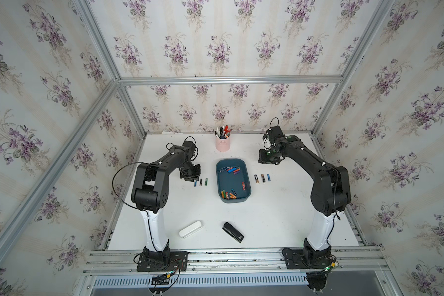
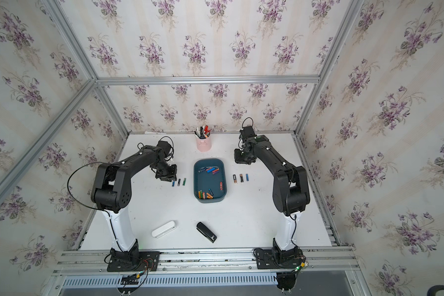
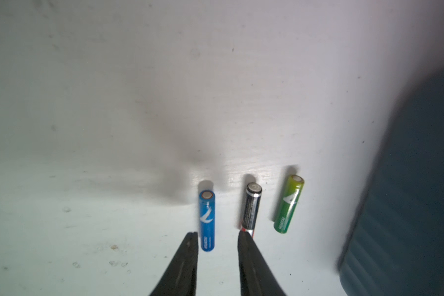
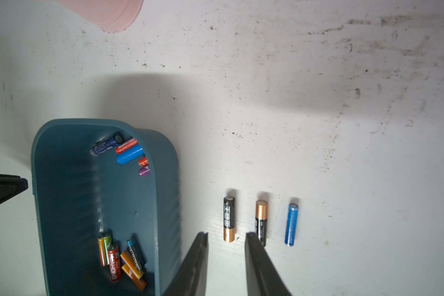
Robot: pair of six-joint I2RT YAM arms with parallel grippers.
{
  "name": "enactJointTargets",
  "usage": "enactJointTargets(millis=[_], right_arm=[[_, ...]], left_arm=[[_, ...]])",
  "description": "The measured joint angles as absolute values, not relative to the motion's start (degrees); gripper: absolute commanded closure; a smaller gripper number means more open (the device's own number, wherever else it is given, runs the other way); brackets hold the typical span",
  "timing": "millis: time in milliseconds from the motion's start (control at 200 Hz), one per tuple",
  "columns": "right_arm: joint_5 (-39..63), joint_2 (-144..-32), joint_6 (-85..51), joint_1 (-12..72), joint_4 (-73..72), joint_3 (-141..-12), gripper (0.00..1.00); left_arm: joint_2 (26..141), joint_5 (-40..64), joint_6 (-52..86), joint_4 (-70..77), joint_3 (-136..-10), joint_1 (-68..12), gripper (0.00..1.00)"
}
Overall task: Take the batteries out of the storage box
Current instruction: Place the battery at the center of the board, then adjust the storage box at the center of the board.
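Left wrist view: our left gripper [image 3: 217, 233], jaws apart, straddles the blue battery [image 3: 207, 220], laid in a tidy row, we judge; right gripper [image 4: 226, 233] apart, empty.

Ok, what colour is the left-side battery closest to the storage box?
Green battery, yellower at one end; best in left wrist view.

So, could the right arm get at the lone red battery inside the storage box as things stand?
Probably yes. The right gripper hangs open and empty beside the storage box, which has no lid, and the red battery lies alone by the wall nearest that arm. That wall may crowd one finger.
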State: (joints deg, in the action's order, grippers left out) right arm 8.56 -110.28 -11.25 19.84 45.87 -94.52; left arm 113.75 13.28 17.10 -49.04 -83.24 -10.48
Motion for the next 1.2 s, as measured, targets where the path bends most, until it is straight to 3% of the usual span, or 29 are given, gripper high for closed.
enactJointTargets(millis=[215, 485, 854, 1099, 1199], right_arm=[[6.8, -111.6, -12.0, 29.1, 47.7, -102.1, 0.69], [4.3, -124.2, -11.7, 36.3, 49.5, -110.8, 0.7], [0.5, -116.9, -12.5, 34.5, 50.3, -110.8, 0.66], [-0.1, -106.3, -13.5, 25.1, 48.9, -98.8, 0.65], [1.1, -102.9, -13.1, 23.3, 48.3, -95.1, 0.65]], left_arm=[[108.1, 11.6, 17.1, -51.1, -83.6, -10.5, 0.66], [107.2, 10.8, 17.0, -52.2, -82.2, -10.5, 0.63], [102.8, 10.6, 21.4, -51.7, -85.7, -23.1, 0.45], [112.4, 10.0, 23.0, -51.5, -94.0, -27.2, 0.46], [117.1, 9.1, 23.3, -51.8, -97.3, -27.8, 0.58]])
